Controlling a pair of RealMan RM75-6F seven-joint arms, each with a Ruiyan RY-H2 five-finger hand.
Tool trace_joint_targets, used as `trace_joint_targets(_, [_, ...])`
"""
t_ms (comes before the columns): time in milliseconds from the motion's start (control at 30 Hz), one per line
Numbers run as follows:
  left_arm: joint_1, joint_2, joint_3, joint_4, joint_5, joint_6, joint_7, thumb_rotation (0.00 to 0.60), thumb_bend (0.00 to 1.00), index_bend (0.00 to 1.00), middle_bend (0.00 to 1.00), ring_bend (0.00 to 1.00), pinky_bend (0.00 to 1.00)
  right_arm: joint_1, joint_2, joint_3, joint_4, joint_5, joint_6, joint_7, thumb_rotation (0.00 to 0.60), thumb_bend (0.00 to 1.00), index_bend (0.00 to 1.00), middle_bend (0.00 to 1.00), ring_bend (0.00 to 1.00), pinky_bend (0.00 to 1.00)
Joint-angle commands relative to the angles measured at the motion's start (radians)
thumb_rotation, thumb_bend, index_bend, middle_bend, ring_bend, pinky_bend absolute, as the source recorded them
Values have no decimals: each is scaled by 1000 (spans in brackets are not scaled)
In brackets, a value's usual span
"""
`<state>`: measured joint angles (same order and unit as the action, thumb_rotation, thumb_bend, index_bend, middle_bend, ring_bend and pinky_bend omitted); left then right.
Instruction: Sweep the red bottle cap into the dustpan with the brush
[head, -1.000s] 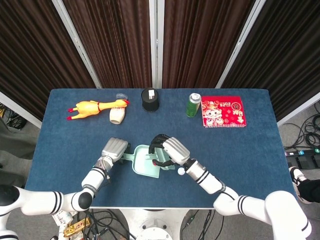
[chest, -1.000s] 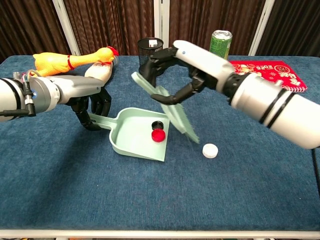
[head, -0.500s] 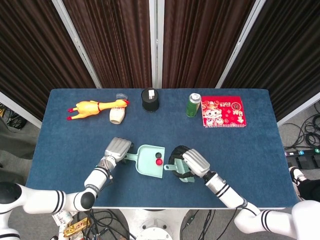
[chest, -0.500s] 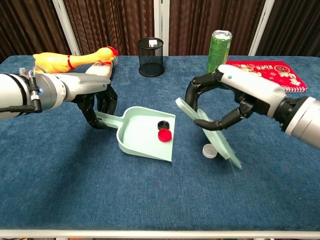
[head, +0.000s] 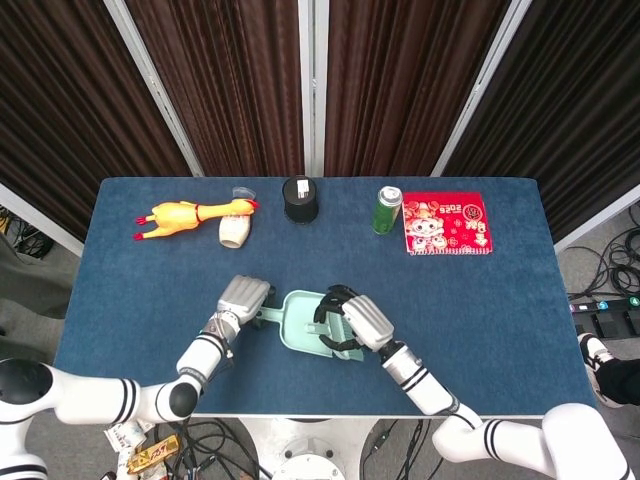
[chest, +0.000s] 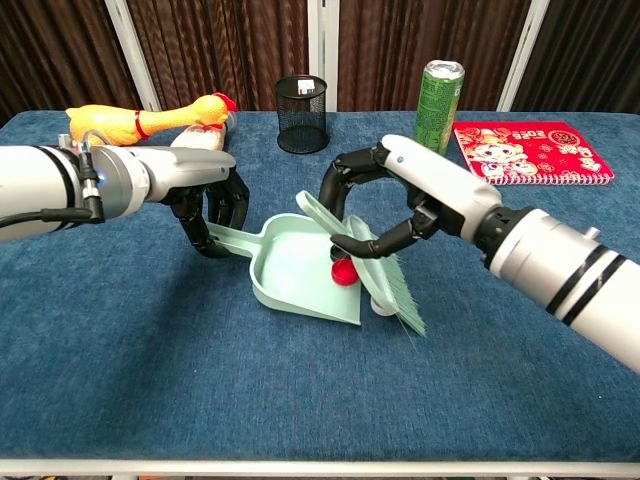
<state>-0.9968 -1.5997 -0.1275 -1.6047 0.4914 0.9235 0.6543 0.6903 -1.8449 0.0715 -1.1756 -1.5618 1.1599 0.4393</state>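
Since the red cap (chest: 342, 269) already lies inside the dustpan (chest: 290, 275), by its open lip, the sweep of that cap looks essentially done; a white cap (chest: 382, 306) sits at the lip under the brush (chest: 385, 272). The right hand (chest: 395, 205) grips the brush, and the left hand (chest: 212, 205) curls around the dustpan handle. Both work near the table's (head: 500, 310) front edge, with open cloth to either side.

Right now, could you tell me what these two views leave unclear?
- Red bottle cap: chest view shows it partly behind the brush; head view hides it under the right hand.
- White cap: mostly covered by bristles.
- Dustpan handle: wrapped by the left hand.
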Motion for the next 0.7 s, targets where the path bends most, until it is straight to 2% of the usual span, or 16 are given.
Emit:
trace_joint_targets(33, [-5,-5,-3,5,-6,-1,-4,600,352,584,522,395,378,18,-34,23,35,2,-4,21,600,647,730,633,285,159])
trace_joint_targets(467, [-28,-20,-11,11,-30,-2,-15,600,352,585,524,397,381,79,-122,92,112,-2,6,66,600,649,730,634,287,159])
trace_joint_targets(600, [-27,-19,-13,8,-31,8,-24,600,351,577,520,397,397,81,-115,101,110,-7,24,80,600,649,731,634,287,159])
trace_joint_targets(700, [-22,-14,-12,6,-24,9,-37,600,351,497,482,397,408,71,-63,97,86,-26,57,88,600,649,732,634,287,160])
